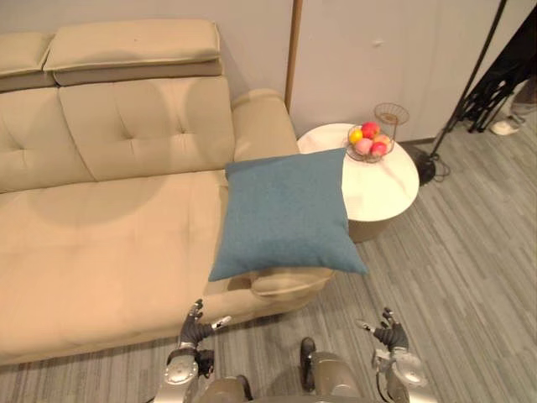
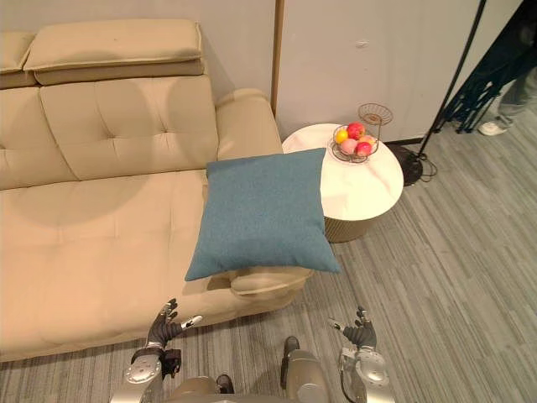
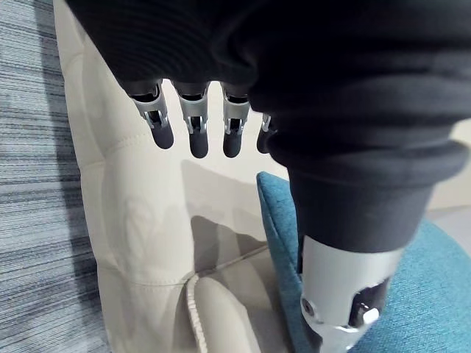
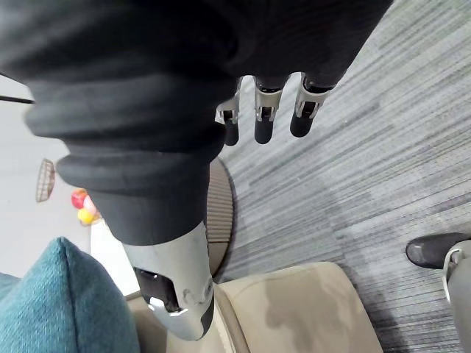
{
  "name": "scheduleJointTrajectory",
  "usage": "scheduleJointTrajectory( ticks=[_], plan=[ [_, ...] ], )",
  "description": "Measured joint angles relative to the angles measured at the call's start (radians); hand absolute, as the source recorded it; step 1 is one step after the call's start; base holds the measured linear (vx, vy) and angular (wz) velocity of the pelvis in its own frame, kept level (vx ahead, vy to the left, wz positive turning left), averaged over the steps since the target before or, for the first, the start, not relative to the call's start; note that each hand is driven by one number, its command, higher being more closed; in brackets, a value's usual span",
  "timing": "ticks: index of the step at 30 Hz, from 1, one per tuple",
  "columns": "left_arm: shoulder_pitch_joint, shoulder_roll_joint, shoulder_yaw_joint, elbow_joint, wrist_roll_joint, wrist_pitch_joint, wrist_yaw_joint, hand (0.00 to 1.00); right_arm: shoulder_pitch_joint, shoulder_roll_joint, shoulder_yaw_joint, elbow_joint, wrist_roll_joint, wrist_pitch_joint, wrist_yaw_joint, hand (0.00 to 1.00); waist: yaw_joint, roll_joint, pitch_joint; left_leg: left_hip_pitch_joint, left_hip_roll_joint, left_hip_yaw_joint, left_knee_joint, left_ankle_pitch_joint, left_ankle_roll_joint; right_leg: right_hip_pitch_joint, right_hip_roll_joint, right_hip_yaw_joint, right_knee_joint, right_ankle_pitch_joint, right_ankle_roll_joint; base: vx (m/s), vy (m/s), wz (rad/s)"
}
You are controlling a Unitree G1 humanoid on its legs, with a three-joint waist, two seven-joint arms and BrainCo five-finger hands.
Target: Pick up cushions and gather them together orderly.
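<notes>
A blue square cushion (image 1: 285,214) lies at the right end of the beige sofa (image 1: 101,243), overhanging the armrest and the seat's front edge. Its blue corner also shows in the left wrist view (image 3: 441,294) and the right wrist view (image 4: 59,301). My left hand (image 1: 195,329) hangs low in front of the sofa, fingers straight and holding nothing. My right hand (image 1: 388,332) hangs over the floor to the right of the sofa, also open and empty. Both hands are well below and apart from the cushion.
A round white side table (image 1: 382,185) stands right of the sofa, carrying a wire basket of fruit (image 1: 369,143) and a small empty wire bowl (image 1: 391,112). A dark tripod stand (image 1: 470,84) and a person's shoe (image 1: 506,127) are at the far right. Grey striped floor (image 1: 470,277) surrounds them.
</notes>
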Motion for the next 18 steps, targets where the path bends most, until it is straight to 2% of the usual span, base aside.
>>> scheduleJointTrajectory(
  ticks=[1, 2, 4, 5, 9, 13, 18],
  plan=[
    [-0.011, -0.007, 0.025, 0.0, 0.0, 0.0, 0.002, 0.0, -0.006, -0.01, -0.005, -0.021, -0.001, 0.0, 0.0, 0.0, 0.0, 0.019, 0.0, 0.0, 0.009, -0.003, -0.014, 0.008, -0.013, 0.006, 0.008, -0.009, -0.018, 0.004, -0.006, 0.15, -0.077, 0.01],
    [-0.017, -0.007, 0.03, 0.0, 0.0, 0.0, 0.003, 0.0, -0.004, -0.012, -0.014, -0.035, -0.004, 0.0, -0.002, 0.0, -0.001, 0.025, 0.0, 0.006, 0.012, -0.006, -0.027, 0.013, -0.021, 0.016, 0.012, -0.014, -0.034, 0.007, -0.011, 0.18, -0.082, 0.12],
    [-0.025, -0.006, 0.06, -0.001, 0.0, 0.0, 0.004, 0.0, 0.006, -0.017, -0.059, -0.092, -0.038, 0.0, -0.012, 0.0, -0.018, 0.031, -0.001, 0.053, 0.018, -0.02, -0.078, 0.033, -0.052, 0.076, 0.019, -0.038, -0.087, 0.01, -0.015, 0.15, -0.062, 0.22],
    [-0.025, -0.005, 0.063, -0.001, 0.0, 0.0, 0.004, 0.0, 0.011, -0.02, -0.069, -0.115, -0.04, -0.001, -0.018, 0.0, -0.022, 0.033, -0.002, 0.065, 0.018, -0.019, -0.091, 0.036, -0.056, 0.09, 0.021, -0.043, -0.099, 0.01, -0.015, 0.11, -0.026, 0.17],
    [-0.034, 0.014, 0.094, -0.003, -0.003, -0.001, 0.019, 0.0, 0.026, -0.059, -0.123, -0.229, -0.061, -0.012, -0.038, 0.0, -0.021, 0.034, -0.012, 0.075, 0.016, -0.015, -0.127, 0.038, -0.056, 0.12, 0.028, -0.042, -0.184, 0.053, -0.011, 0.05, 0.044, -0.01],
    [-0.047, 0.065, 0.135, -0.003, -0.005, -0.001, 0.033, 0.0, 0.01, -0.067, -0.119, -0.269, -0.07, -0.023, -0.037, 0.0, -0.017, 0.033, -0.012, 0.059, 0.01, -0.013, -0.129, 0.041, -0.052, 0.138, 0.027, -0.04, -0.259, 0.105, -0.007, -0.02, 0.053, -0.02],
    [-0.134, 0.114, 0.138, 0.007, -0.012, -0.001, 0.049, 0.0, -0.129, -0.092, -0.043, -0.27, -0.068, -0.023, -0.036, 0.0, -0.01, 0.027, -0.007, -0.041, -0.003, -0.001, -0.144, 0.076, -0.036, 0.052, 0.022, -0.033, -0.312, 0.179, -0.016, -0.1, -0.004, -0.05]
  ],
)
